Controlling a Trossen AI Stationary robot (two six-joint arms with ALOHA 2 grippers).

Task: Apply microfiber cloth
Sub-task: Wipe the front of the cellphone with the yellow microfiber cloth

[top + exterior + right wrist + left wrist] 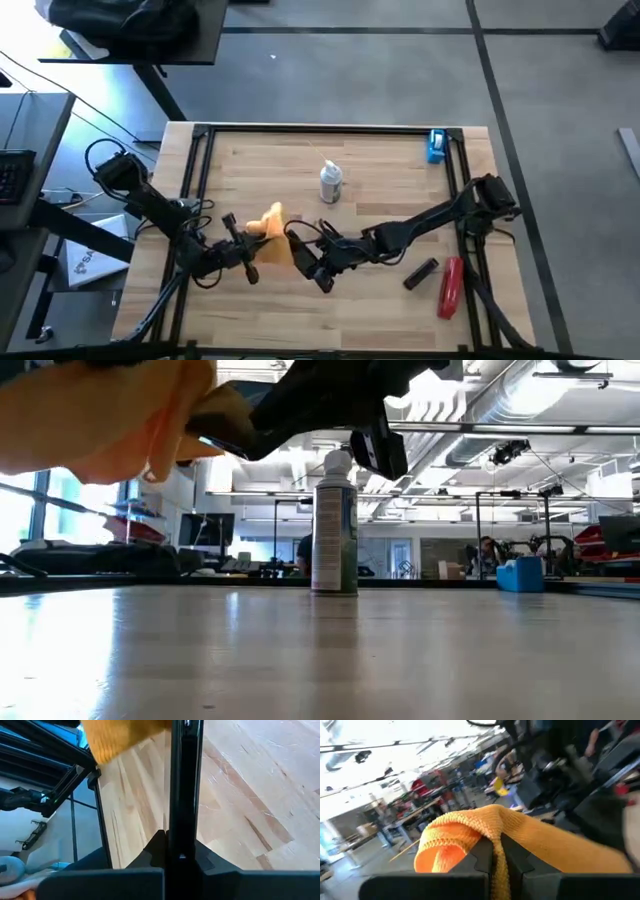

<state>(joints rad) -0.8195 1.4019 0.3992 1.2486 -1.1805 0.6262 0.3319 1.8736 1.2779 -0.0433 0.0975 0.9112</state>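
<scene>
The orange-yellow microfiber cloth [272, 228] hangs bunched above the table's near middle, with my left gripper [250, 243] shut on it. It also fills the upper left of the low view [110, 420]. Just to its right, my right gripper [312, 258] is shut on a thin black phone [185, 780], seen edge-on. The phone's far end reaches the cloth [125, 737]. Both are held clear of the wooden table [380, 310]. My left gripper pinches a gathered fold of the cloth [499, 855] between its two fingers [480, 855]. The rest of the cloth bulges out beyond the fingertips [455, 835] and runs off toward the right arm, clear of the table. My right gripper pinches the black phone by its two flat faces [182, 837] between its two fingers. The phone runs on past the fingertips, edge-on toward the table and lifted clear of it. Its far end is at the cloth.
A spray bottle [330, 183] stands upright behind the grippers at the table's middle. A blue object [437, 146] sits at the far right corner. A red tool [450, 285] and a small black piece [420, 273] lie at the near right.
</scene>
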